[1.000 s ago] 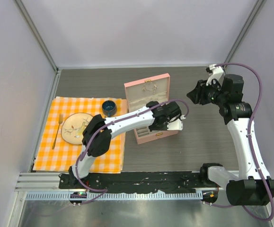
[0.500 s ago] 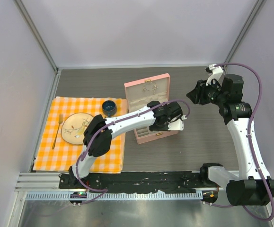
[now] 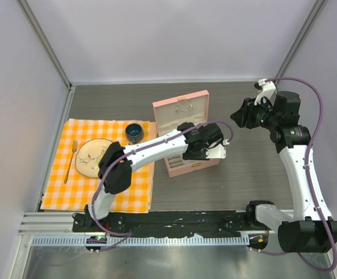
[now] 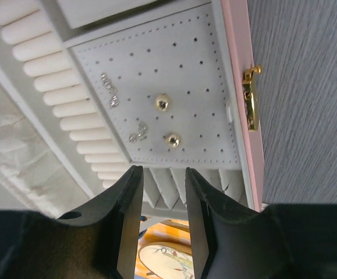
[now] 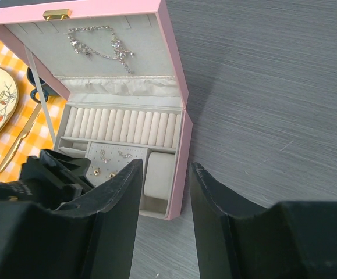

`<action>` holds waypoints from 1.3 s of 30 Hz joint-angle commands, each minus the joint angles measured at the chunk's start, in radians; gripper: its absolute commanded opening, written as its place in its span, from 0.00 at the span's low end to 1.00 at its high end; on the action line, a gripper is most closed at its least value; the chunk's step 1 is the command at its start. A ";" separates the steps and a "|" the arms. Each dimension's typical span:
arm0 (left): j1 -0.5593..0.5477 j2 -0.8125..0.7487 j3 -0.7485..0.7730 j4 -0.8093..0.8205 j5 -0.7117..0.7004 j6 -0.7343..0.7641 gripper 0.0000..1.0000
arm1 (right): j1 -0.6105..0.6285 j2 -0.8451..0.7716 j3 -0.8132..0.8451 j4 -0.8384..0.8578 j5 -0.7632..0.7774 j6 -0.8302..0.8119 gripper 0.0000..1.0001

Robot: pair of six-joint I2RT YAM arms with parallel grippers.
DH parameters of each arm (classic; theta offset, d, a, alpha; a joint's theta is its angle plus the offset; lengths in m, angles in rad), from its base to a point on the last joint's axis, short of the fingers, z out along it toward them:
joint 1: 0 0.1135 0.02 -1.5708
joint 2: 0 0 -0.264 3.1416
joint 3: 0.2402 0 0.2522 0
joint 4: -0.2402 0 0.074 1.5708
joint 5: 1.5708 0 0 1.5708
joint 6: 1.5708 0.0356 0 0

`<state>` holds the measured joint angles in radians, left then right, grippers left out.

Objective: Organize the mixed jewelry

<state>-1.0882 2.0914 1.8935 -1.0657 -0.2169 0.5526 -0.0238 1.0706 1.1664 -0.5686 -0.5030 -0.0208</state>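
Where the overhead camera looks down, the left arm (image 3: 156,145) stretches across an open pink jewellery box (image 3: 198,166) on the dark grey wood-grain table (image 3: 244,186), its wrist over the box's front tray. The right arm (image 3: 299,168) is raised to the right of the box, well apart from it. To the left lies an orange-and-white checked cloth (image 3: 63,192) bearing a patterned cream plate (image 3: 94,157), a gold fork (image 3: 70,160) and a small blue cup (image 3: 134,132).

From the left wrist, the left tool (image 4: 163,172) stands apart with nothing between its fingers, above a pale perforated earring pad (image 4: 203,70). The mixed jewelry (image 4: 138,135) rests on that pad: silvery drop earrings (image 4: 110,94) and two gold ball studs (image 4: 162,103), beside cream ring rolls (image 4: 52,81). A gold clasp (image 4: 251,96) sits on the pink front wall.

From the right wrist, the right tool (image 5: 165,167) is likewise apart and empty, the open box in view beyond it. A silvery necklace (image 5: 101,46) lies in the raised lid (image 5: 168,52). A cream-white rectangular cushion (image 5: 159,174) fills the compartment just beside the pad.
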 commanded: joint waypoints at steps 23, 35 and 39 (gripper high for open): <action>0.511 -0.706 -0.393 0.493 0.372 -0.379 0.50 | -0.005 0.066 0.036 0.015 0.034 -0.051 0.61; 0.728 -0.761 -0.542 0.702 0.508 -0.574 1.00 | -0.005 0.066 0.029 0.032 0.064 -0.064 0.88; 0.731 -0.760 -0.593 0.765 0.522 -0.574 1.00 | -0.005 0.065 0.019 0.036 0.061 -0.061 0.90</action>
<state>-0.3561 1.3563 1.3369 -0.4316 0.2478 0.0074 -0.0238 1.1584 1.1679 -0.5720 -0.4496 -0.0742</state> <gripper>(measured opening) 0.996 0.893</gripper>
